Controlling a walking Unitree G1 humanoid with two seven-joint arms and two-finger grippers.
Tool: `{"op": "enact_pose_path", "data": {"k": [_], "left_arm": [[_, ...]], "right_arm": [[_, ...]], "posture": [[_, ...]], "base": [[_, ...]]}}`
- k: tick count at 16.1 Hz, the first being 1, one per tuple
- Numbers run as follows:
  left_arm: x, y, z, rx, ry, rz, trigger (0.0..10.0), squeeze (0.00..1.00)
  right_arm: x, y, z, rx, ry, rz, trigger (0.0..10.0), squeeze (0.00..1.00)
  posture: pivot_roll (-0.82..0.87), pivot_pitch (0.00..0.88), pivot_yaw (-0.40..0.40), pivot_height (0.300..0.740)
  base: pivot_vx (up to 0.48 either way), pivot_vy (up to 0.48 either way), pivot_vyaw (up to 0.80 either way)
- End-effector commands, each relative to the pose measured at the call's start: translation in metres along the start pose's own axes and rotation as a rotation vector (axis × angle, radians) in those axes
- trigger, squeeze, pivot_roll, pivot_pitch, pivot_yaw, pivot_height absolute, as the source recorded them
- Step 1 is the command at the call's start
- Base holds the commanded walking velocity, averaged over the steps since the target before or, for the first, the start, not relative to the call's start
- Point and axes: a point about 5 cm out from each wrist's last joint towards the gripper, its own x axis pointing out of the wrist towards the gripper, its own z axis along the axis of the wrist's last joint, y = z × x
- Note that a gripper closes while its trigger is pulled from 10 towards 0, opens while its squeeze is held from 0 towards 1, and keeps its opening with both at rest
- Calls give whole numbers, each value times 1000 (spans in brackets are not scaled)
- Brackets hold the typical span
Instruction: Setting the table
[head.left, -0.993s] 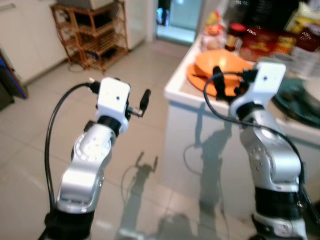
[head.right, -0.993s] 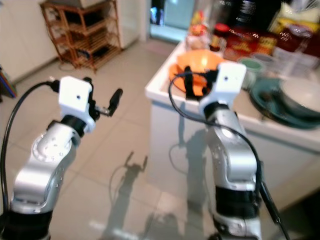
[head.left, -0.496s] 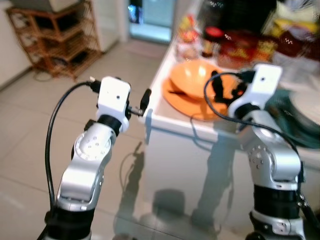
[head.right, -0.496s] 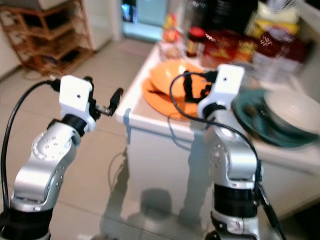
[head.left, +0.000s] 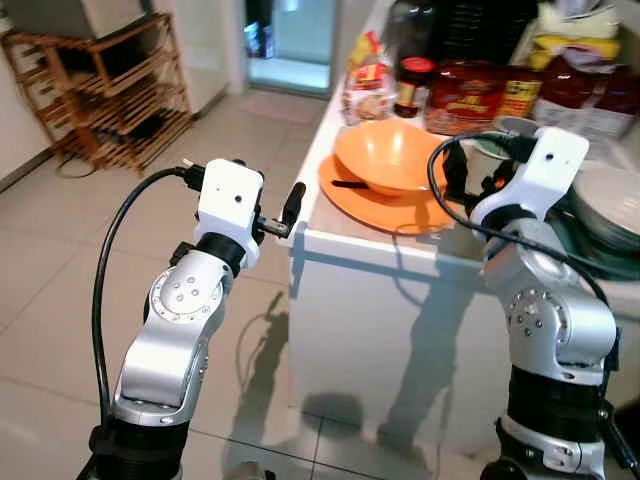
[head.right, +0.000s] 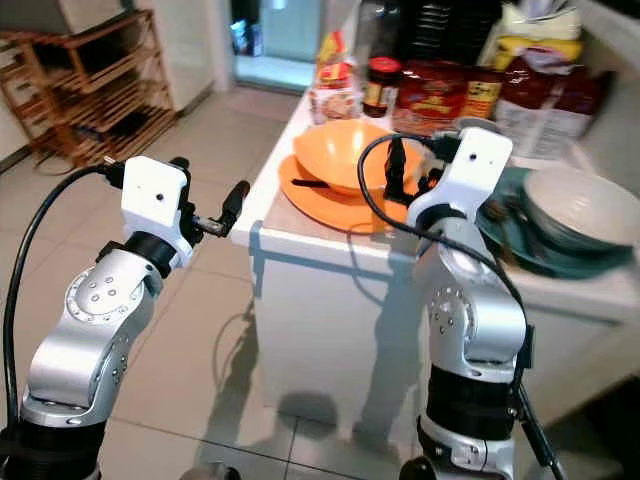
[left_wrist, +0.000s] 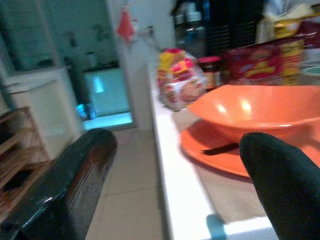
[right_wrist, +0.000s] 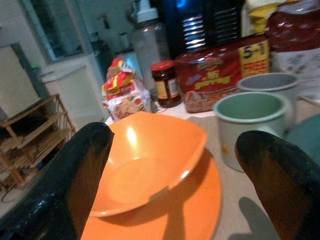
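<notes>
Closer now: white counter (head.left: 345, 240), orange bowl (head.left: 388, 158), both arms raised as before.

Floor (head.left: 60, 260): large pale glossy tiles with grey grout lines, carrying reflections and shadows. A wooden slatted shelf rack (head.left: 105, 95) stands at the far left against a light wall. Beyond it, a doorway (head.left: 290, 40) opens onto a bright, bluish-lit area. A white counter (head.left: 370, 300) occupies the right side.

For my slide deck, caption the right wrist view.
Open right gripper faces an orange bowl on an orange plate, green mug beside it.
</notes>
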Motion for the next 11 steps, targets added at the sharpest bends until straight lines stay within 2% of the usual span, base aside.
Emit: {"op": "enact_pose_path", "data": {"k": [1, 3, 4, 5, 6, 9, 11], "left_arm": [[-3, -6, 3, -8, -11, -59, 10000, 0], [-8, -21, 8, -5, -44, -221, 10000, 0], [-12, -31, 10, -7, -51, -317, 10000, 0], [-14, -37, 12, -4, -54, -370, 10000, 0], [-15, -40, 13, 2, -54, -393, 10000, 0], [-13, -36, 14, 15, -58, -365, 10000, 0], [-13, -31, 13, 33, -47, -320, 10000, 0]], "right_arm": [[4, -8, 5, 23, 7, -49, 10000, 1000], [15, -15, 8, 53, 24, -97, 10000, 1000], [23, -17, 9, 81, 44, -108, 10000, 588], [30, -17, 9, 103, 68, -105, 10000, 0], [41, -13, 6, 134, 111, -73, 10000, 0], [61, -6, 2, 196, 192, -24, 10000, 0], [64, -4, 6, 195, 179, -23, 10000, 0]], "posture": [[58, 2, -53, 740], [60, 5, -64, 740], [64, 5, -70, 740], [69, 7, -76, 740], [73, 5, -81, 740], [89, 6, -96, 740], [90, 4, -98, 740]], "base": [[0, 0, 0], [0, 0, 0], [0, 0, 0], [0, 0, 0], [0, 0, 0], [0, 0, 0], [0, 0, 0]]}}
